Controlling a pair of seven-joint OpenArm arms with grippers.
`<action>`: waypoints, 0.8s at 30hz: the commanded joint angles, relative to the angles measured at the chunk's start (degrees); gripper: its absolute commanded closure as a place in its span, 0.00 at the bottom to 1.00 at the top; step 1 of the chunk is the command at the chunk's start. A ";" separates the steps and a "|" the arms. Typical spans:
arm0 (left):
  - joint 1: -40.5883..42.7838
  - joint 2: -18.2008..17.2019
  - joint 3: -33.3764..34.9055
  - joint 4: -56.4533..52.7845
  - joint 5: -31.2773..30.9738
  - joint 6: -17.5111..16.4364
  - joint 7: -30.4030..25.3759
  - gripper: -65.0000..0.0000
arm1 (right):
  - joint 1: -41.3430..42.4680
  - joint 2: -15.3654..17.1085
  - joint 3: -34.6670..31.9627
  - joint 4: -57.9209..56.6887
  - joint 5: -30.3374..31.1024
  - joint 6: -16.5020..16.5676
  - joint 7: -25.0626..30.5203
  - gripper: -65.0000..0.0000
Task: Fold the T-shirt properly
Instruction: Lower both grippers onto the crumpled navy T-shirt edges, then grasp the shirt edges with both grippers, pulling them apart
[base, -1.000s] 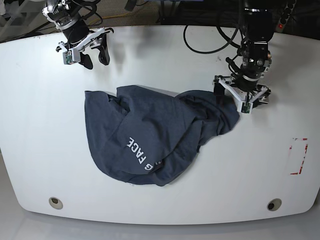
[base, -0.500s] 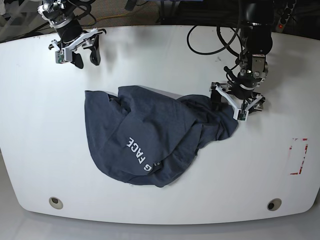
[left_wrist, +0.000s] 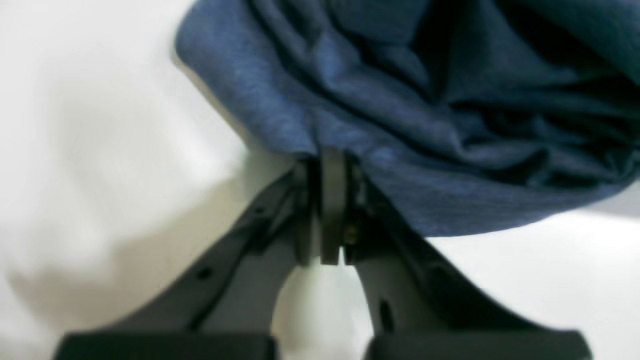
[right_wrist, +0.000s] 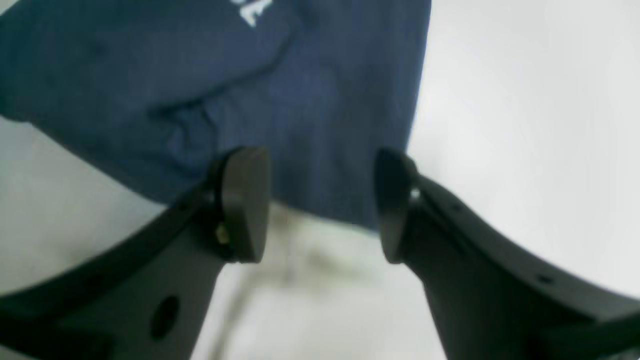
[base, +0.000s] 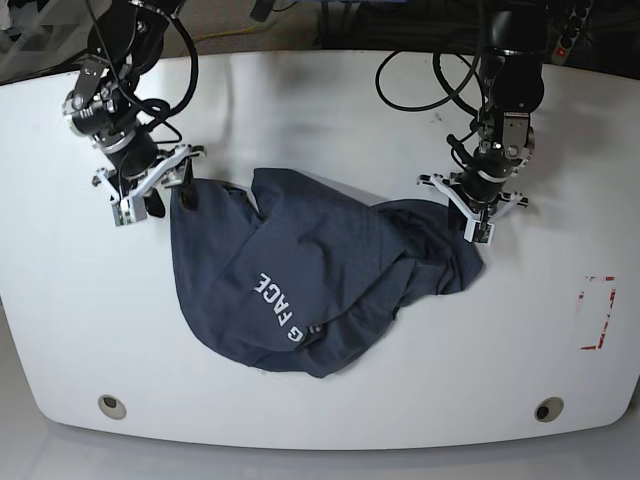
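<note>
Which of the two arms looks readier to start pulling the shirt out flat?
The left: its pincer is already shut on the T-shirt edge. The right pincer is open at the opposite corner, gripping nothing.

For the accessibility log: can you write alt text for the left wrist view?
The left gripper is shut on a bunched edge of the T-shirt, its dark fingers pressed together. The blue cloth lies in deep folds above them on the white table.
</note>
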 joint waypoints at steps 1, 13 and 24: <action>1.23 -0.58 -0.21 1.23 1.84 0.91 4.02 0.99 | 4.38 1.73 0.02 -3.32 0.42 -0.30 -0.83 0.51; 7.82 -3.84 -0.30 10.81 1.84 0.91 4.02 1.00 | 27.94 7.18 -0.07 -38.93 0.42 -0.39 -1.62 0.49; 14.76 -5.68 -5.66 17.93 1.84 0.91 4.02 1.00 | 38.05 11.49 -5.87 -59.41 0.42 -0.83 9.90 0.26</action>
